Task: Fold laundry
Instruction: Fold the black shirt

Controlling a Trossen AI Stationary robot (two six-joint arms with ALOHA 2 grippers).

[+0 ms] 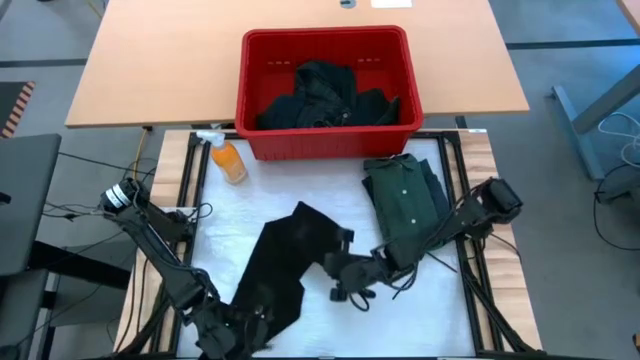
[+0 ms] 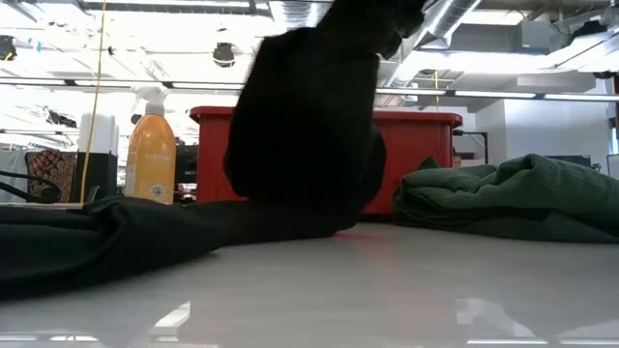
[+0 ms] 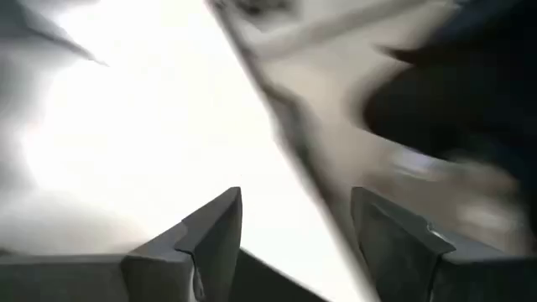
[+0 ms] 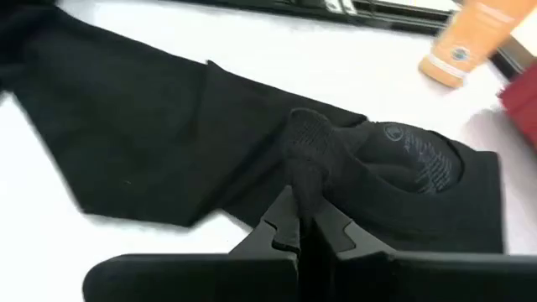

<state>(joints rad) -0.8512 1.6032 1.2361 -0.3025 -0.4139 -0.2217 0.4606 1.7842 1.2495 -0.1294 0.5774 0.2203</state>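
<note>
From above: one green collared shirt (image 1: 403, 196) lying folded near the table's (image 1: 330, 320) right edge, apparently finished; one black garment (image 1: 280, 262) spread lengthwise at the middle, fold judged barely begun; more dark laundry (image 1: 325, 97) heaped in the one red basket (image 1: 405, 60) at the far edge, still to do. Right gripper (image 1: 345, 268) clamped on the black garment's edge; left gripper (image 1: 222, 335) at the near edge by its other end. One orange spray bottle (image 1: 228, 160) beside the basket's left corner. At table height: black cloth lifted high, green shirt in a low bundle. Left wrist: fingers (image 3: 220, 235) apart, gripping nothing. Right wrist: fingers pressed together on a pinch of black fabric beside the neck label (image 4: 415, 155).
</note>
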